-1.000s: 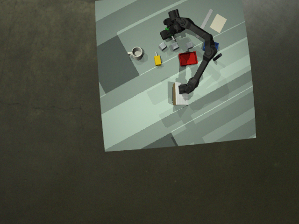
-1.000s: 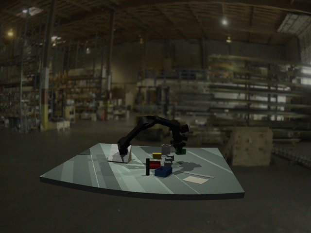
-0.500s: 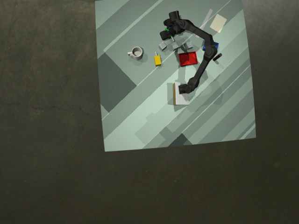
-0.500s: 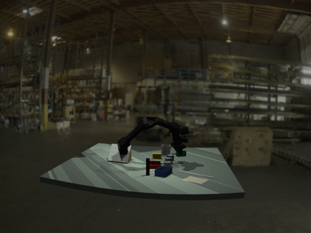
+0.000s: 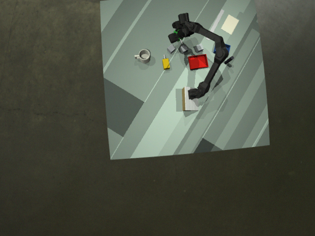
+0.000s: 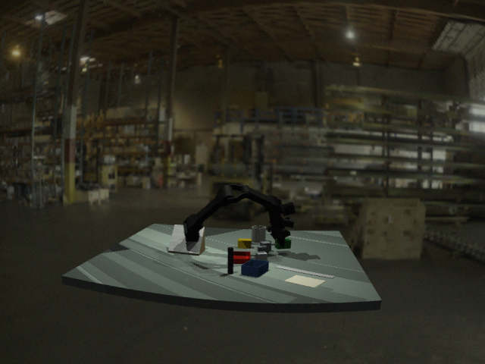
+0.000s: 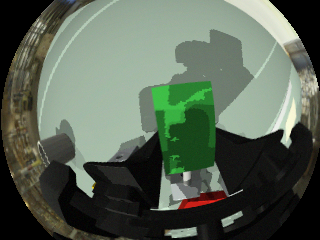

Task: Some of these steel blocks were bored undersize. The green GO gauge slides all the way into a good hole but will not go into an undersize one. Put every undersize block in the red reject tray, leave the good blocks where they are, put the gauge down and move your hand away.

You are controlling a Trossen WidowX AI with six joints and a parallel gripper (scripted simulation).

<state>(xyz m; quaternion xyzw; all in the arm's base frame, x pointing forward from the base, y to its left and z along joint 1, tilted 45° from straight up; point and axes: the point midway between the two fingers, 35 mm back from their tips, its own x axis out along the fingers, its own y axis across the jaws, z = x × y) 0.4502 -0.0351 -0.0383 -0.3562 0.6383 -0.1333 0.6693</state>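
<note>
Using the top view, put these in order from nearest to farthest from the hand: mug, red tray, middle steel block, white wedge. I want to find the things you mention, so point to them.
From the hand [image 5: 178, 35] [image 6: 281, 242] [image 7: 182, 130], as the top view shows it:
1. Middle steel block [image 5: 183, 49] [image 6: 264, 246] [image 7: 181, 192], just below
2. Red tray [image 5: 198, 62] [image 6: 241, 257] [image 7: 204, 201], below right
3. Mug [image 5: 144, 56] [image 6: 258, 235] [image 7: 61, 149], lower left
4. White wedge [image 5: 190, 104] [image 6: 179, 240], far below

Held above the bench toward its upper edge in the top view: green gauge [image 5: 175, 32] [image 6: 285, 243] [image 7: 186, 127], pin out. Lying farther from that edge: three grey blocks [image 5: 171, 48] [image 6: 264, 246] [image 7: 181, 192], apart, then open red tray [image 5: 199, 62] [image 6: 242, 257] [image 7: 201, 201].
</note>
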